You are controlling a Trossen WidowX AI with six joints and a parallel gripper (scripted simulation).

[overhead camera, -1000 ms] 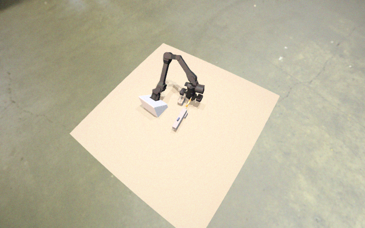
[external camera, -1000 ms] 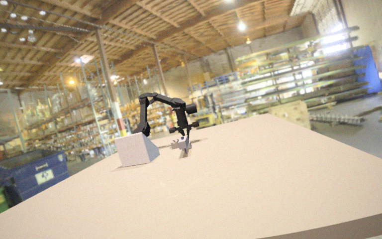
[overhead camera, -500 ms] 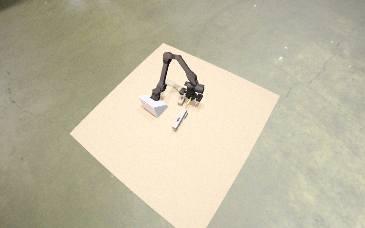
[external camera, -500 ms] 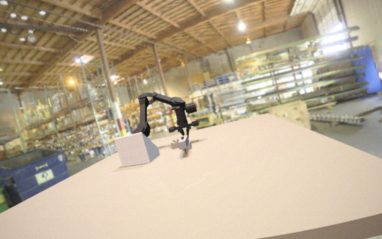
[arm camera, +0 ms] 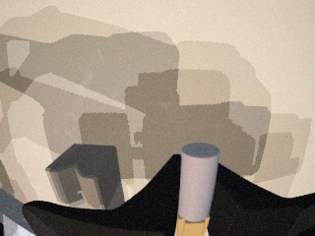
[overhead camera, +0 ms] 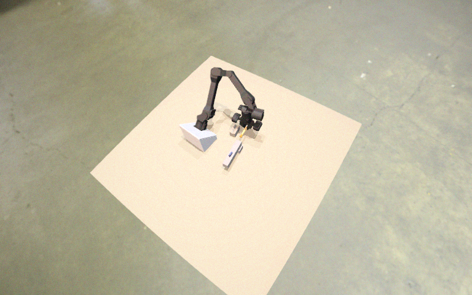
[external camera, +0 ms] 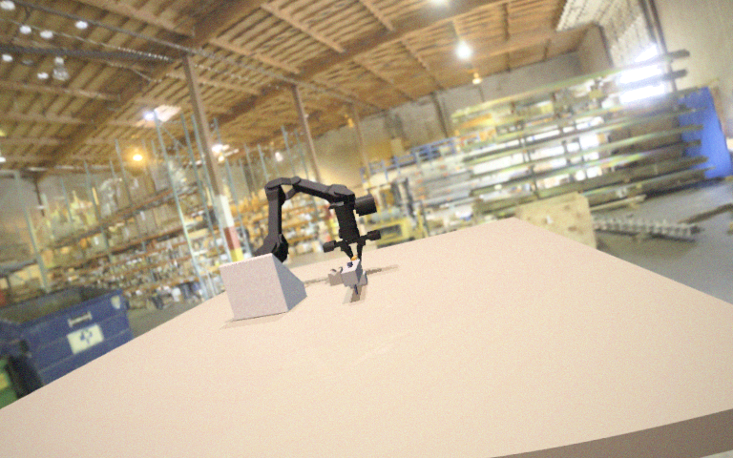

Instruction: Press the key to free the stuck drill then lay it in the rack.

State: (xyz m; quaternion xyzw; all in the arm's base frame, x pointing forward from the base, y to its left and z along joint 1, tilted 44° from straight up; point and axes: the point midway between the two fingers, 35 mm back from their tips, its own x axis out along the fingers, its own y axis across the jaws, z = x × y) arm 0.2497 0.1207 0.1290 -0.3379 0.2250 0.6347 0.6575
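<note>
The drill (overhead camera: 243,132) (arm camera: 199,189) has an orange part and a grey cylindrical end. My gripper (overhead camera: 246,126) (external camera: 355,258) (arm camera: 188,160) is shut on the drill, just beyond one end of the long grey housing (overhead camera: 228,160) (external camera: 351,276). The drill slants toward the housing; whether its thin tip is still inside is too small to tell. The blue key (overhead camera: 230,153) (external camera: 349,264) sits on top of the housing; how far down it is cannot be told. The small grey notched rack (overhead camera: 233,131) (external camera: 335,277) (arm camera: 95,159) stands beside the gripper, on the side of the arm's base.
A large pale wedge-shaped block (overhead camera: 193,134) (external camera: 254,288) stands by the arm's base, left of the rack. A small grey piece (overhead camera: 240,149) juts from the housing's side. All stand on a pale square table top (overhead camera: 195,194) (external camera: 432,345).
</note>
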